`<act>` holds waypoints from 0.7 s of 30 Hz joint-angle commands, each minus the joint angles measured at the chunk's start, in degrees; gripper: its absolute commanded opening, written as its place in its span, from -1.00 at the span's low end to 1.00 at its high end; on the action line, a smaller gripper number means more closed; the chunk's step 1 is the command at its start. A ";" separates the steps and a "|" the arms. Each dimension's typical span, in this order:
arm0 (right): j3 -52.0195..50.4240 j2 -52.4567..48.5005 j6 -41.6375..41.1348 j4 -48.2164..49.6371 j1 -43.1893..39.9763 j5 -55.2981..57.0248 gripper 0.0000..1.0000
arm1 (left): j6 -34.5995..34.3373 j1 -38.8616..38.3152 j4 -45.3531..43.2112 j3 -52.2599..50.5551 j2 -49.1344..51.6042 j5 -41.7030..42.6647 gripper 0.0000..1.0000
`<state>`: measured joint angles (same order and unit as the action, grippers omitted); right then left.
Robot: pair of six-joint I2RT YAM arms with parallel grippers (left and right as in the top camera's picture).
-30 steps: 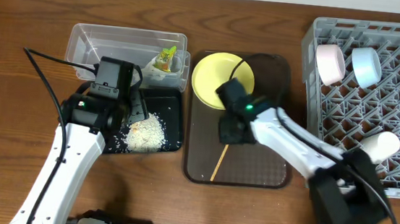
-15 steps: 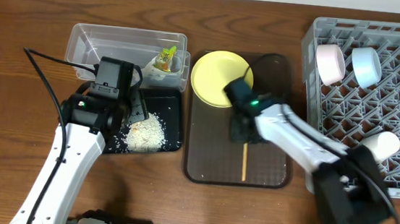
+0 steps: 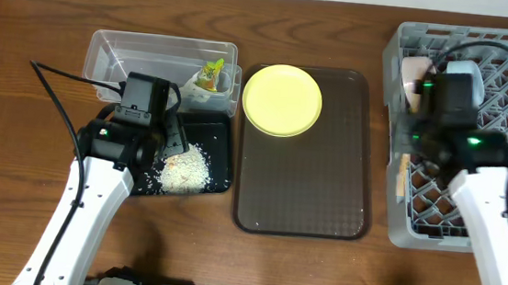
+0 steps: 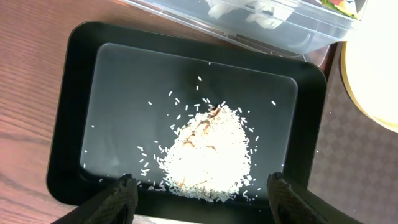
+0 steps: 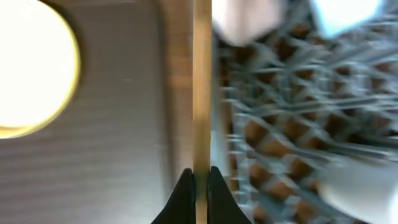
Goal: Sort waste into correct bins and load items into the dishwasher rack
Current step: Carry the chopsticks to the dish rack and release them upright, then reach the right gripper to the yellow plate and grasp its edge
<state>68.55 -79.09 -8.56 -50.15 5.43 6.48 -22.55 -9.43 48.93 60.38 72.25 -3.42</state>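
Observation:
My right gripper (image 3: 412, 149) is shut on the wooden chopsticks (image 3: 402, 179) and holds them over the left edge of the grey dishwasher rack (image 3: 492, 219). In the blurred right wrist view the chopsticks (image 5: 201, 93) run straight up from the shut jaws (image 5: 200, 177). The pink bowl (image 3: 413, 73) and blue bowl (image 3: 464, 67) sit in the rack, partly behind the arm. The yellow plate (image 3: 282, 100) lies on the brown tray (image 3: 305, 193). My left gripper (image 4: 200, 183) is open and empty above the rice heap (image 4: 208, 152) in the black tray (image 4: 71, 124). The wrapper (image 3: 211, 72) lies in the clear tub (image 3: 123, 53).
The brown tray lies between the black tray (image 3: 221, 144) and the rack. My left arm's cable (image 3: 55, 97) runs across the table on the left. The white cup is hidden under my right arm in the overhead view.
My right gripper has carried the chopsticks from the brown tray rightward to the rack's left edge. The left arm has not moved.

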 commanded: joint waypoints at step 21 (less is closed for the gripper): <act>3.26 -3.72 4.83 13.49 -0.24 -11.23 -0.20 | -0.52 0.26 0.11 -0.31 0.37 -1.11 0.40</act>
<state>69.63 -85.49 -0.93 -39.53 2.17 1.41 -22.55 -9.43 48.93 60.38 72.25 -3.44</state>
